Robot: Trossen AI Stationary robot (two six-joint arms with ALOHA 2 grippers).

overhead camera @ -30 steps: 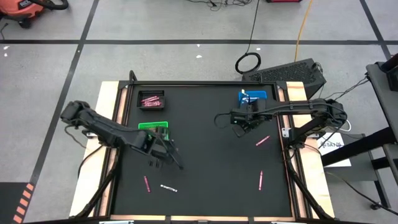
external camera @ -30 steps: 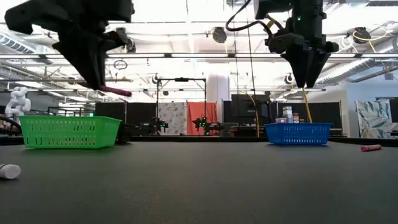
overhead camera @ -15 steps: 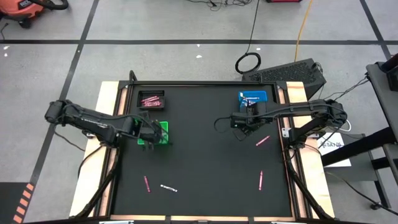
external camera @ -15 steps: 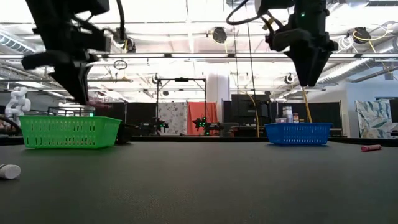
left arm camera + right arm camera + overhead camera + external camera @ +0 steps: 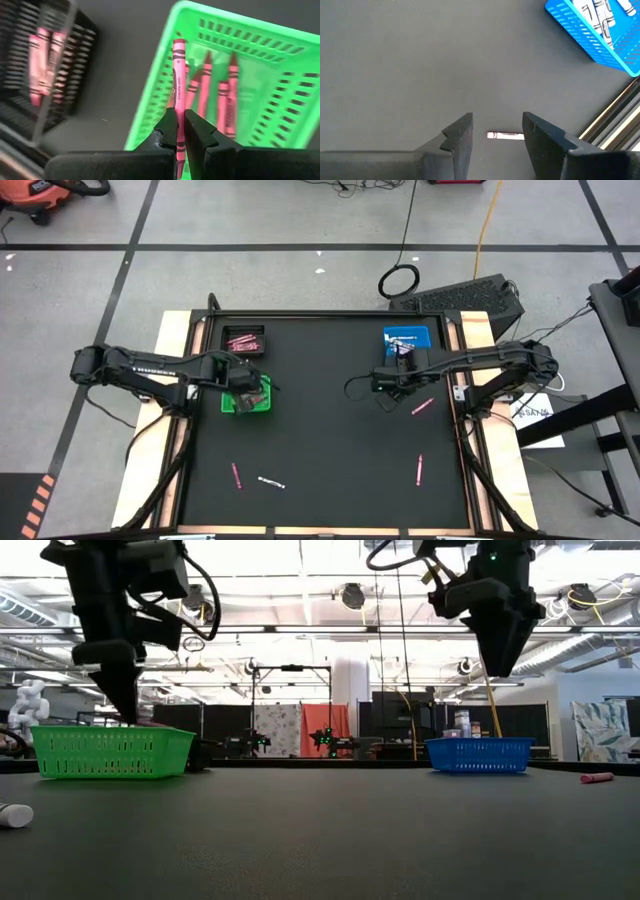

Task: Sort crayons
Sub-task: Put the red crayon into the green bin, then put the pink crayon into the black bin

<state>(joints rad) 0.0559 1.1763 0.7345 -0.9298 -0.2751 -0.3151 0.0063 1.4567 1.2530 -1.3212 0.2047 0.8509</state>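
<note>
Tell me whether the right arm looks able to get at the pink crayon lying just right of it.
Probably yes: the right pincer hangs open above bare mat, beside the pink crayon, nothing between.

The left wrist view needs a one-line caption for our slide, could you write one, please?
Left gripper shut on a pink crayon, poised over the green basket.

The left arm reaches in from the table's left edge, elbow bent, its left gripper [image 5: 180,131] pointing down with fingers [image 5: 167,125] pinched on a thin stick between their tips. The right arm stretches in from the right edge; the right gripper [image 5: 497,131] hangs above the table, fingers spread apart.
</note>
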